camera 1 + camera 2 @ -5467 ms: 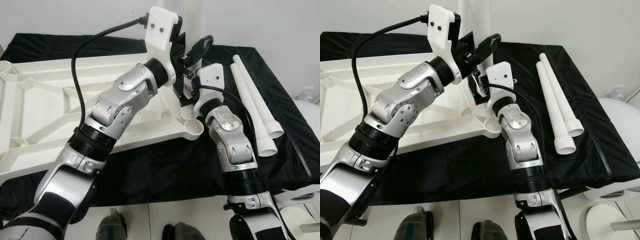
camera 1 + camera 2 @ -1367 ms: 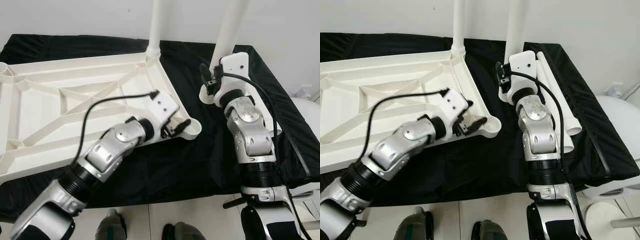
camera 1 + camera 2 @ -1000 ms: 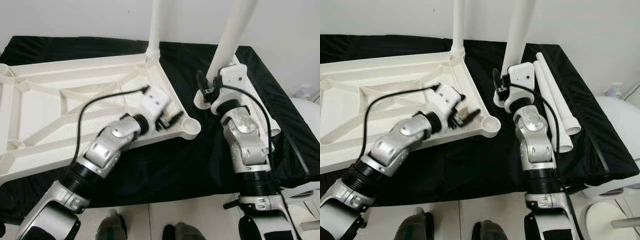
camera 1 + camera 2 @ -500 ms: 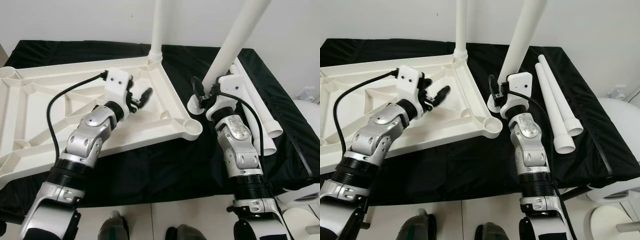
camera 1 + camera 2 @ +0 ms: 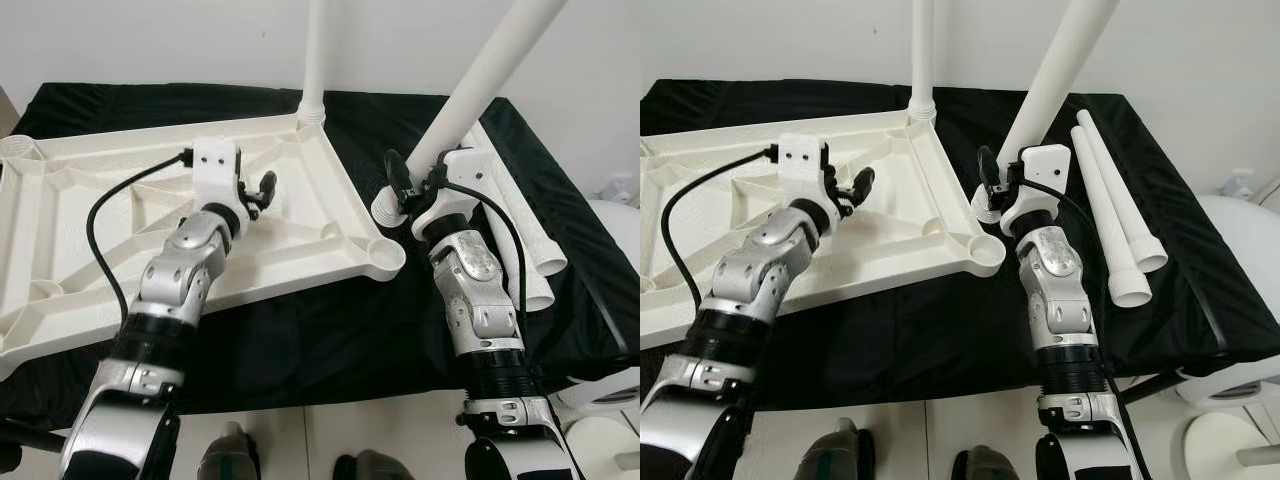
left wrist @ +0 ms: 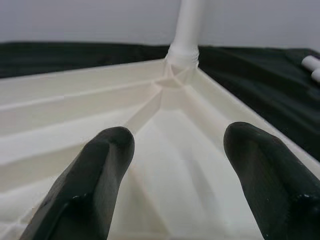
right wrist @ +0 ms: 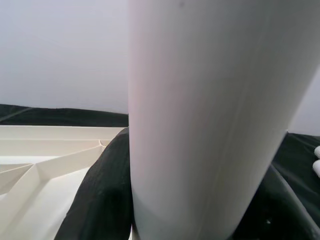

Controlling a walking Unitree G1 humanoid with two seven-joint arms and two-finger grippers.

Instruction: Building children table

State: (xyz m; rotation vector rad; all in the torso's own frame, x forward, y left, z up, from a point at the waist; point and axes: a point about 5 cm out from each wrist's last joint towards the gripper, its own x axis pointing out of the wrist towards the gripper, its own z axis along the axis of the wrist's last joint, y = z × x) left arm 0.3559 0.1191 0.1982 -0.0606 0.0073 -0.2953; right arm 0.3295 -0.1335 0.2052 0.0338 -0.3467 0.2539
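**Right gripper holds a table leg beside the upturned tabletop**

The right gripper [image 5: 400, 185] is clenched around a white table leg [image 5: 480, 85], its black fingers [image 7: 107, 195] wrapping the tube near its flared lower end. The leg leans up and away to the robot's right, and its lower end hangs just beside the near right corner socket [image 5: 385, 257] of the tabletop, not seated in it. The right arm [image 5: 475, 300] rises from below, its white wrist housing pressed close to the leg.

The left gripper [image 5: 855, 185] is released, its two black fingers [image 6: 100, 175] spread apart over the ribbed underside of the white tabletop [image 5: 80, 230], holding nothing. The left arm [image 5: 180, 290] reaches across the near edge of the tabletop, a black cable looping from its wrist.

The tabletop lies upside down on a black cloth [image 5: 330, 340] that covers the work surface. One fitted leg [image 5: 318, 55] stands upright in the far right corner socket. Two spare legs [image 5: 1115, 220] lie side by side on the cloth to the robot's right, flared ends toward the robot. A white wall [image 5: 150, 40] stands behind.
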